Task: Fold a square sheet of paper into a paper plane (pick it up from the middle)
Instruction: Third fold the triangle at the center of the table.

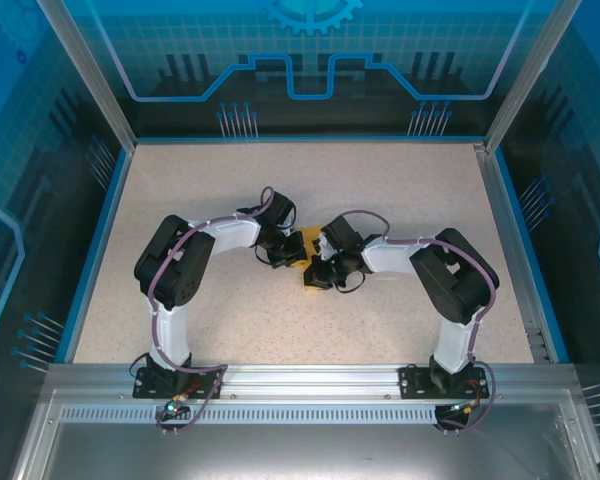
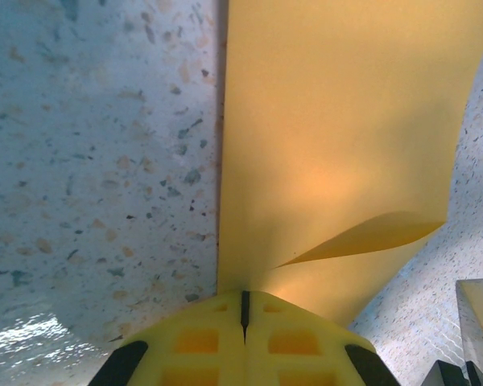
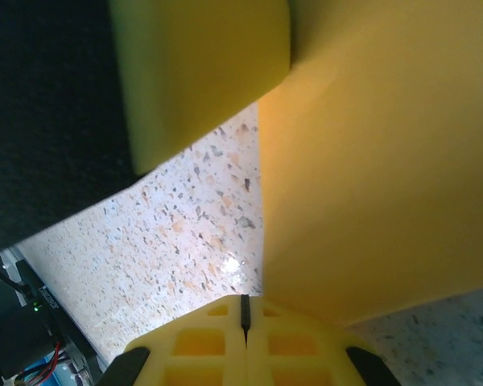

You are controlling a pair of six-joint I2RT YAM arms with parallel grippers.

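The orange paper [image 1: 304, 243] lies partly folded at the middle of the table, mostly covered by both grippers. In the left wrist view the paper [image 2: 330, 121] spreads flat ahead of my left gripper [image 2: 244, 293], which is shut with its tips down on the sheet's near end; one flap [image 2: 370, 233] curls up at the right. My right gripper [image 3: 244, 299] is also shut, its tips at the edge of the paper [image 3: 386, 161]. A yellow finger [image 3: 201, 72] of the left gripper hangs above. From overhead the left gripper [image 1: 288, 257] and the right gripper [image 1: 322, 272] nearly touch.
The speckled table [image 1: 400, 190] is bounded by a blue rim [image 1: 100, 240] and dark, blue-patterned walls. An aluminium rail [image 1: 300, 378] with both arm bases runs along the near edge. Open tabletop lies on every side of the paper.
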